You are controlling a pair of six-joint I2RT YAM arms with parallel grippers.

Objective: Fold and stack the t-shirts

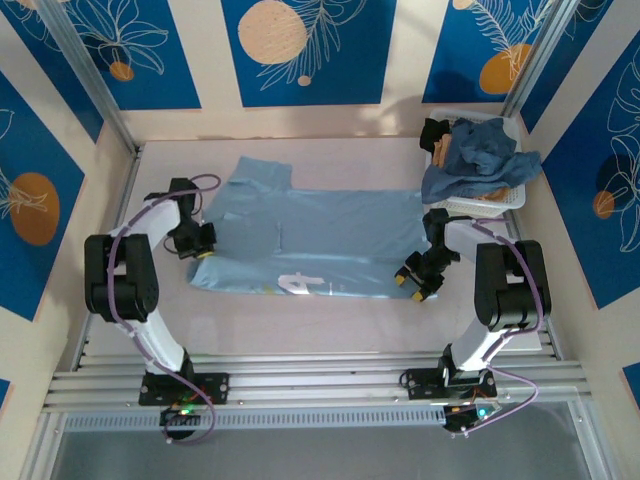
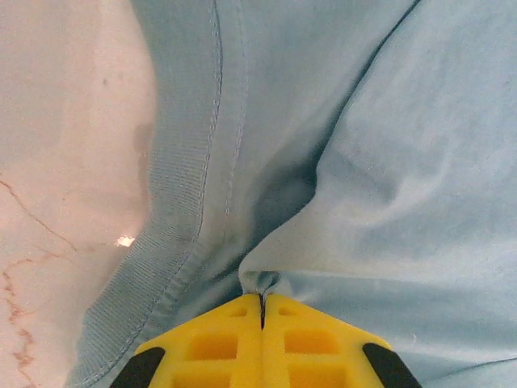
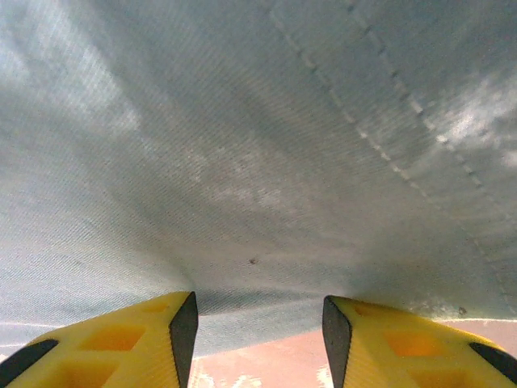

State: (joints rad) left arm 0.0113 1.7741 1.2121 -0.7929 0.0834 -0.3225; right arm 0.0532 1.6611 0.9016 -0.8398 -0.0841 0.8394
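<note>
T-shirts: two, pale sky-blue t-shirt centre, darker blue t-shirt upper right
White slatted basket: one
Grippers: two, left gripper, right gripper

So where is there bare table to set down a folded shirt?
Bare table runs along the near side, between the pale blue t-shirt and the arm bases; a narrower strip lies behind it, by the back wall. Crowded: the far right corner, with the basket and dark blue t-shirt.
</note>
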